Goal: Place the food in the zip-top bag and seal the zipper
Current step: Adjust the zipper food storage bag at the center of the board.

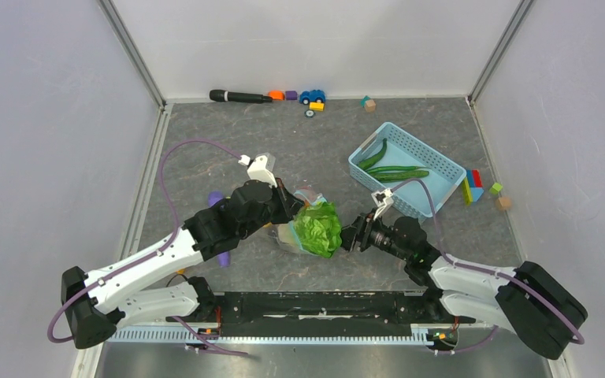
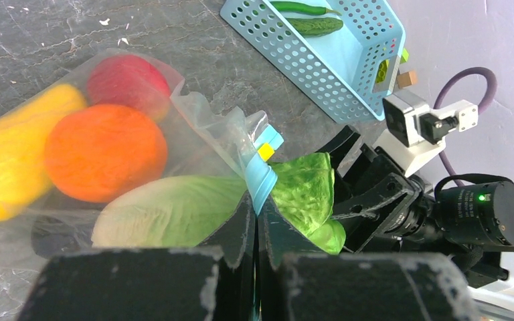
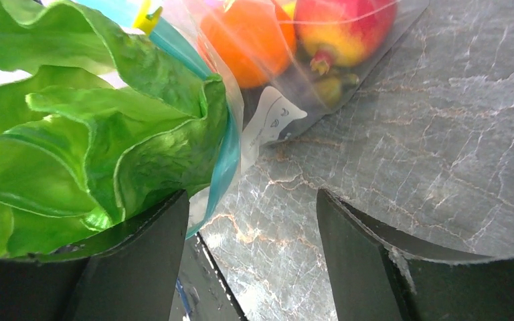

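Stuffing the lettuce [image 1: 317, 228] into the bag [image 2: 204, 124] on the table [image 1: 205, 134] looks half done: left gripper [image 2: 254, 221] pinches the zipper [image 2: 262, 180], right gripper [image 3: 251, 197] gapes wide beside the leaves, so next it probably needs a push deeper.

**Three views, one bag**

The top camera sits high at the near edge, looking down and forward over the worktop [image 1: 205, 134], far enough back to hold all of it. The left wrist camera rides low and close behind the left end effector [image 2: 255, 202], facing across the bag [image 2: 207, 120] toward the basket [image 2: 308, 73]. The right wrist camera looks the opposite way past the right end effector [image 3: 251, 195] (very near, with the lettuce [image 3: 73, 147] filling its left half). All three views share the bag and the lettuce. The top and left wrist views also share the basket.
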`<state>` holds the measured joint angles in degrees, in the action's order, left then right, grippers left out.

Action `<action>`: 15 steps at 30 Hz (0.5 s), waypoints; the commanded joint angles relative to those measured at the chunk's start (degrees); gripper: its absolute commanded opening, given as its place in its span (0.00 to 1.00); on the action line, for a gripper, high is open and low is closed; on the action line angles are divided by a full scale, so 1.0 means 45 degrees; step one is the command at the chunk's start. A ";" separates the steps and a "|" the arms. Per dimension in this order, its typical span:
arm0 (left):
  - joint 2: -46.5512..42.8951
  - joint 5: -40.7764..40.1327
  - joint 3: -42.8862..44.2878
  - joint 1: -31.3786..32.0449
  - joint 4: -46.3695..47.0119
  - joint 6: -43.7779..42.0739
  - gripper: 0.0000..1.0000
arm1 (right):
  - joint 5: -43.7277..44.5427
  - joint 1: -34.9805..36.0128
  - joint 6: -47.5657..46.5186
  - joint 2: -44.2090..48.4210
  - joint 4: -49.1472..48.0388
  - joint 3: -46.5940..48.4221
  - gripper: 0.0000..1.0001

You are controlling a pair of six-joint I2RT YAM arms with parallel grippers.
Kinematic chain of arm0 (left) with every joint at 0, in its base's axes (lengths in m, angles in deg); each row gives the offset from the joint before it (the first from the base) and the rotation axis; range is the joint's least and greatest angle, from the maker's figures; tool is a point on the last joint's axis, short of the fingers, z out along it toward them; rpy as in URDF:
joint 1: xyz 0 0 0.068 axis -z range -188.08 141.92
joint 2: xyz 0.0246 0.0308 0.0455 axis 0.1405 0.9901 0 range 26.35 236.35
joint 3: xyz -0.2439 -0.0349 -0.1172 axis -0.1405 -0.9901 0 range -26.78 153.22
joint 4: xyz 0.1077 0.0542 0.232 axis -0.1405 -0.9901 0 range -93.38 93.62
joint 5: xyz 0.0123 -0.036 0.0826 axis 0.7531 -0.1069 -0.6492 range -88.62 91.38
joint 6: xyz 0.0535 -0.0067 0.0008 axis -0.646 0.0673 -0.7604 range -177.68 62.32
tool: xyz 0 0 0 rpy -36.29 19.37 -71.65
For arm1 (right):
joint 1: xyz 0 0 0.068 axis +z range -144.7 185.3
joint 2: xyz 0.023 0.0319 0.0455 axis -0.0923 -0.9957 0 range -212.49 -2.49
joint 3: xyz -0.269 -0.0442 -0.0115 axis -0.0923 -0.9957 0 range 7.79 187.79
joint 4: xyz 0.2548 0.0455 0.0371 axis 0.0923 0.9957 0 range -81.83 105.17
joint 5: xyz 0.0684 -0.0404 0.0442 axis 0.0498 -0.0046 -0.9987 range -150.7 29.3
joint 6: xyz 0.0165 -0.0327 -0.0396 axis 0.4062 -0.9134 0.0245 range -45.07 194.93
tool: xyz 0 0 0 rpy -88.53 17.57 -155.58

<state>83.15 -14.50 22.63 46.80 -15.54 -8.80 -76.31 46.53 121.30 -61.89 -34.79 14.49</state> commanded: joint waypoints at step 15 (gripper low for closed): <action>-0.0311 0.0195 -0.0003 0.0052 0.1074 0.0650 0.02 | 0.0154 0.1125 0.0370 -0.1264 -0.2383 0.0015 0.63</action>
<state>83.00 -14.08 22.52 46.80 -15.52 -8.23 -76.97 49.92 121.65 -66.24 -38.42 14.12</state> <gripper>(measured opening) 0.033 0.644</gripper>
